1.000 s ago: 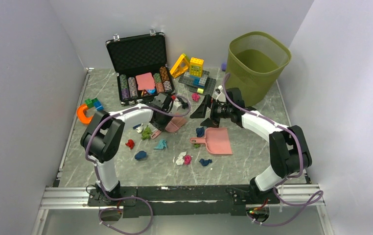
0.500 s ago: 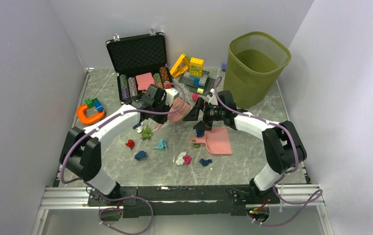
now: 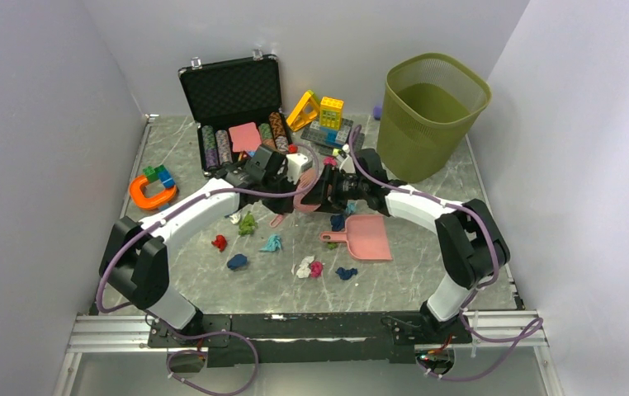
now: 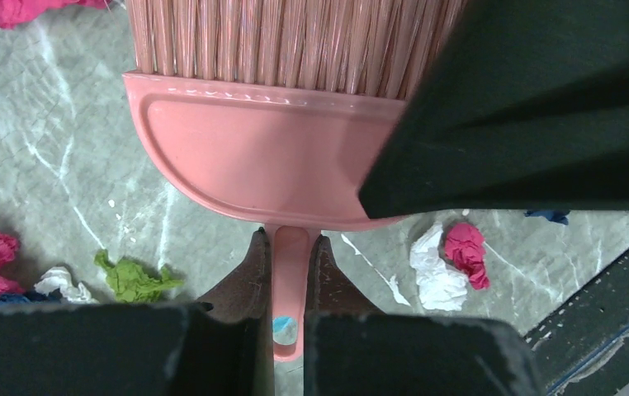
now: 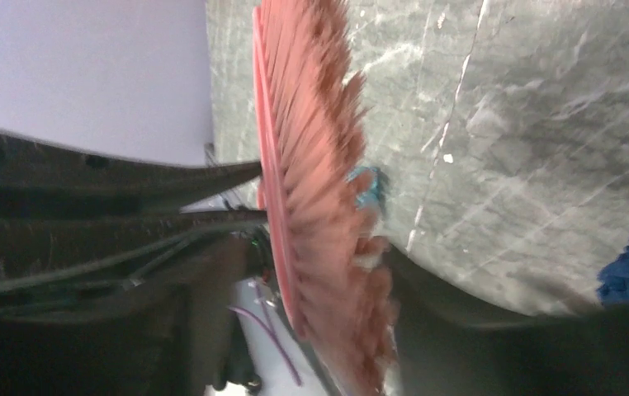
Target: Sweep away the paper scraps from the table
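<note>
Grey-green marble table (image 3: 427, 276) spreads below me, with the paper scraps (image 3: 271, 243) strewn over its middle between my two arms, and a pink dustpan (image 3: 366, 238) lying flat just to their right. My left gripper (image 4: 289, 252) is clamped on the thin handle of a pink brush (image 4: 270, 157), its bristles pointing away from the wrist. My right gripper (image 3: 323, 191) straddles the brush head with a finger on each side of the bristles, though I cannot tell whether it presses on them
</note>
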`<act>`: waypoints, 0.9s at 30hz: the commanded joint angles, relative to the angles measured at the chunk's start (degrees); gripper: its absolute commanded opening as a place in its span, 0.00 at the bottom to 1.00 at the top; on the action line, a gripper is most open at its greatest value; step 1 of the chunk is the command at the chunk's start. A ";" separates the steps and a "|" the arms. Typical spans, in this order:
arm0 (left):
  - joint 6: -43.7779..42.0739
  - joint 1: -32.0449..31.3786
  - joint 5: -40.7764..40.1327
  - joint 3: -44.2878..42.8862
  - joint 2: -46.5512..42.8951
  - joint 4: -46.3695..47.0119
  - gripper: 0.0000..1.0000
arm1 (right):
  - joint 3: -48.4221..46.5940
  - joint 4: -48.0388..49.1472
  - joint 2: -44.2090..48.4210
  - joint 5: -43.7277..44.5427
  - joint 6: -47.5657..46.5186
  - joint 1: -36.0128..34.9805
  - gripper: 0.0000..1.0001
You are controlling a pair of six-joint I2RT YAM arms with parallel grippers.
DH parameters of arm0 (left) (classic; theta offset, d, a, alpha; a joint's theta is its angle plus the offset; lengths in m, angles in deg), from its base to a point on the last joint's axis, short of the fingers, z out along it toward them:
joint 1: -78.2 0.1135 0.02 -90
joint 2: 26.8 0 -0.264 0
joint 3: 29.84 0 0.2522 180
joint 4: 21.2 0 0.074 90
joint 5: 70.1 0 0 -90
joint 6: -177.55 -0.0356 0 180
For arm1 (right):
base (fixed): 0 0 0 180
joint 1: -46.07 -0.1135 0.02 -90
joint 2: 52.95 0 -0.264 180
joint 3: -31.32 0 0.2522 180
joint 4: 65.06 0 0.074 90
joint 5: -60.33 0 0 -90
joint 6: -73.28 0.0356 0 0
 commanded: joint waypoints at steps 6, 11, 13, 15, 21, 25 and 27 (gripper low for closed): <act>2.35 -1.40 2.54 -1.82 -2.95 2.19 0.03 | -1.32 2.00 -0.24 1.36 0.39 -0.42 0.00; 7.22 0.77 3.38 4.10 -10.35 8.04 0.82 | -0.35 -2.72 4.45 6.46 -2.98 -0.19 0.00; 10.24 4.07 7.39 7.50 -14.04 12.17 0.95 | 0.13 -4.38 6.72 7.99 -4.50 0.12 0.00; 13.76 7.44 11.58 10.17 -17.58 15.24 0.99 | 1.06 -5.99 9.69 9.51 -5.78 0.40 0.00; 28.79 14.58 25.06 17.49 -24.15 29.10 0.99 | 7.37 0.66 24.34 12.30 -6.03 0.62 0.00; 42.76 16.45 31.56 23.20 -24.95 46.82 0.96 | 12.16 11.03 32.15 12.70 -3.34 0.52 0.00; 49.45 16.57 33.18 25.48 -24.19 55.57 0.92 | 14.11 15.77 34.49 12.66 -1.71 0.52 0.00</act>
